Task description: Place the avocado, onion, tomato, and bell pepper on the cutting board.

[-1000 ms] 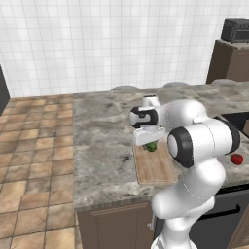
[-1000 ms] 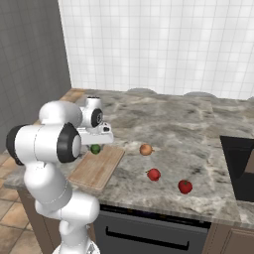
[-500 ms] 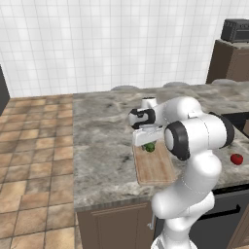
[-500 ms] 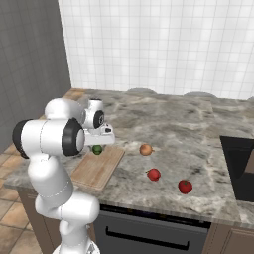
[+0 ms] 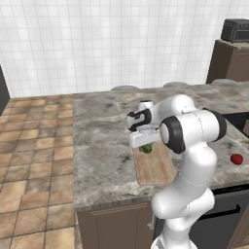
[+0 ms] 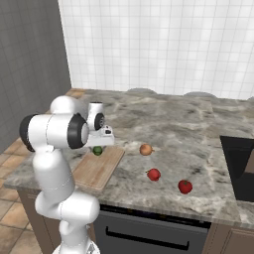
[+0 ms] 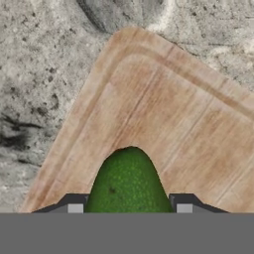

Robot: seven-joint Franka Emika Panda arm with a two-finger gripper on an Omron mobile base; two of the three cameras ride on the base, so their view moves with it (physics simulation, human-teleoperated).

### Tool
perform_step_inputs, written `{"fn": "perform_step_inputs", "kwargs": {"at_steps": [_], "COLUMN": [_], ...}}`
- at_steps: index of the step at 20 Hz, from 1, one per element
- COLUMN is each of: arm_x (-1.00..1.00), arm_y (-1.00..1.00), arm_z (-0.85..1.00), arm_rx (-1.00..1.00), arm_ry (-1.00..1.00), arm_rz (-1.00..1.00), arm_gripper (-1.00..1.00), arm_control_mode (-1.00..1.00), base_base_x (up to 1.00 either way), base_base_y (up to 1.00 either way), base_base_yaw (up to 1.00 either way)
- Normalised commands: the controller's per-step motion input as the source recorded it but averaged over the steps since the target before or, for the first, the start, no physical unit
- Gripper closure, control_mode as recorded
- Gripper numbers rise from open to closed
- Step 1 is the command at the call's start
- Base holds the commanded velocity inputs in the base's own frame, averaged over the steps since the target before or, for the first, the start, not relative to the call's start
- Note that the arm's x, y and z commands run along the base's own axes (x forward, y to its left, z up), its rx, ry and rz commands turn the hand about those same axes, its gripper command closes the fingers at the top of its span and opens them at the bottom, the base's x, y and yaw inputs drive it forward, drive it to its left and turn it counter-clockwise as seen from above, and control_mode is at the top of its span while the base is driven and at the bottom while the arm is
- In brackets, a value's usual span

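In the hand view the dark green avocado (image 7: pixel 129 181) sits between my two fingertips, and my gripper (image 7: pixel 129 207) is shut on it. It hangs low over the far end of the light wooden cutting board (image 7: pixel 173 114); I cannot tell whether it touches. From the left base view, gripper (image 5: pixel 145 144), avocado (image 5: pixel 147 149) and board (image 5: pixel 156 169) line up the same way. On the counter right of the board (image 6: pixel 99 171) lie the tan onion (image 6: pixel 145 149) and two small red pieces (image 6: pixel 154 174) (image 6: pixel 185 186). Which red piece is the tomato and which the bell pepper I cannot tell.
The grey stone counter (image 5: pixel 102 146) runs left and right of the board. A dark cooktop (image 6: pixel 238 163) is set in at the far right. A tiled wall stands behind. My own white elbow (image 5: pixel 189 131) bulks over the board's right side.
My elbow has swung a little to the left in the left base view. The gripper with the avocado has stayed over the board's far end.
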Motion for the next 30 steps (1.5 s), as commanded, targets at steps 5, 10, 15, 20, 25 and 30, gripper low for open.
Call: {"fn": "perform_step_inputs", "kwargs": {"at_steps": [5,10,15,20,25,30], "arm_x": [0.00,0.00,0.00,-0.03,0.00,0.00], "arm_y": [0.00,0.00,0.00,0.00,0.00,0.00], "arm_z": [-0.28,-0.32,-0.27,-0.18,-0.08,-0.01], "arm_rx": [0.00,0.00,0.00,0.00,0.02,0.04], "arm_ry": [0.00,0.00,0.00,0.01,0.01,0.00], "arm_rz": [0.01,0.00,0.00,0.00,0.00,0.00], "arm_gripper": [1.00,1.00,-1.00,-1.00,-1.00,-1.00], "arm_control_mode": [-1.00,-1.00,-1.00,-1.00,-1.00,-1.00], "base_base_x": [0.00,0.00,0.00,0.00,0.00,0.00], "base_base_y": [0.00,0.00,0.00,0.00,0.00,0.00], "base_base_yaw": [0.00,0.00,0.00,0.00,0.00,0.00]}}
